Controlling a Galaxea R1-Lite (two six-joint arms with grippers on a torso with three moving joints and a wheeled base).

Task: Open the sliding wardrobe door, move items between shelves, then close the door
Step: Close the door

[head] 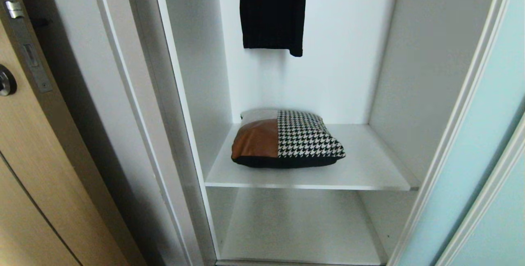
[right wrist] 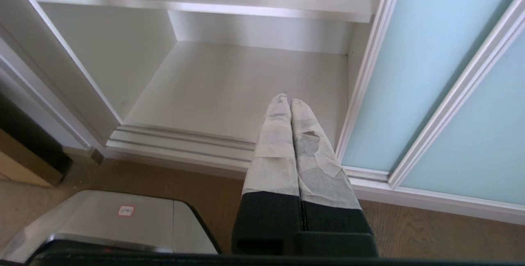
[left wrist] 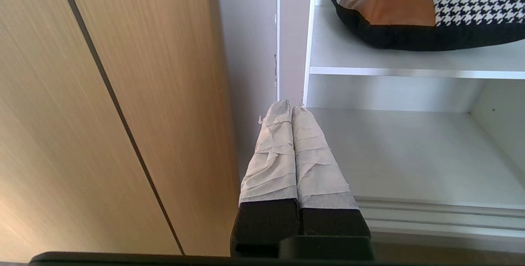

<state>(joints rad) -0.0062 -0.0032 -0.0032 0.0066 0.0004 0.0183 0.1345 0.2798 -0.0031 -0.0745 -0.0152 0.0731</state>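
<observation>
A wood-grain floor (right wrist: 430,233) runs before the open white wardrobe, where the left gripper (left wrist: 291,108) and right gripper (right wrist: 286,98) hang low outside, both closed on nothing. The frosted pale blue-green sliding door (head: 484,143) stands slid aside at the right; further in, the tan-leather and houndstooth cushion (head: 287,139) lies on the upper white shelf (head: 369,167), so moving it and closing remain.

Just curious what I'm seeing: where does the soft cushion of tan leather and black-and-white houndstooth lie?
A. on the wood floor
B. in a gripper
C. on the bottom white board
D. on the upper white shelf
D: the tan leather and houndstooth cushion rests on the upper white shelf, with the bottom white board below it bare.
</observation>
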